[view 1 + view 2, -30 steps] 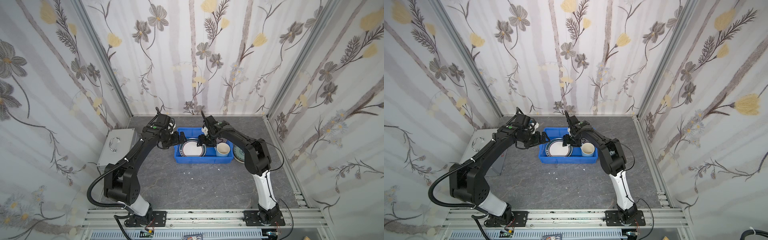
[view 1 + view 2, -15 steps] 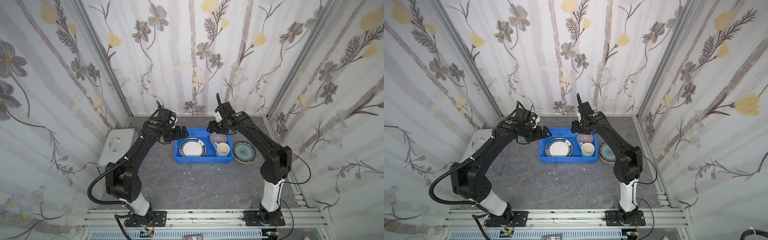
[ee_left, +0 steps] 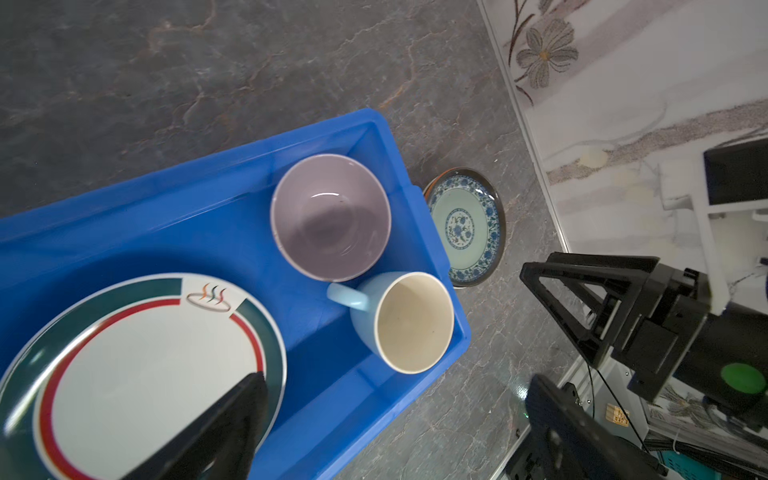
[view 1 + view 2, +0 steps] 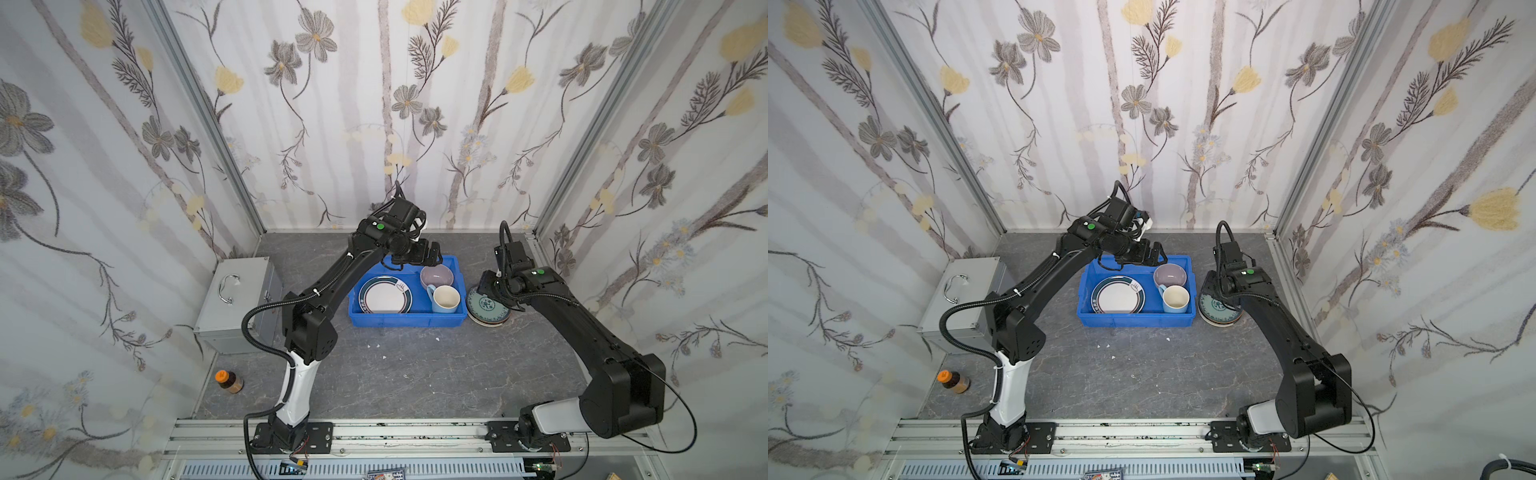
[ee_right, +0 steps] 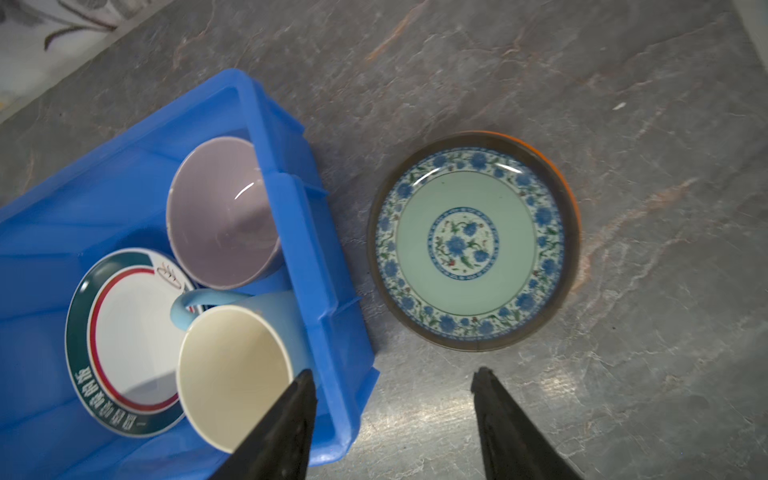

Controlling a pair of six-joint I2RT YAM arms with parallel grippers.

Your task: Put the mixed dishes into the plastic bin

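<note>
Presently: three dishes in the bin, a plate stack outside it

The blue plastic bin [image 4: 405, 320] sits at centre frame in both top views, on the grey marbled tabletop [image 4: 395, 382]. It holds three items:
- a white plate with green and red rim bands [image 4: 384, 295], lying flat in the left half;
- a lilac bowl [image 4: 436, 277], upright in the far right corner;
- a pale blue mug with cream inside [image 4: 445, 298], upright in the near right corner, handle turned toward the plate.

Bowl and mug are both empty.

Outside, just beside the bin's right wall, a teal-patterned plate [image 4: 487, 307] tops a small stack. The right wrist view shows a dark rim and an orange edge beneath it; the lower plates are otherwise hidden.

The left gripper [image 4: 430, 254] hangs over the bin's far rim, jaws spread wide, holding nothing. The right gripper [image 5: 395, 370] is above the gap between the bin's right wall and the stack, fingers apart with nothing between them.

At left of frame stands a grey metal case [image 4: 239, 299], lid shut. A small brown bottle with an orange cap [image 4: 228, 380] sits at lower left.
</note>
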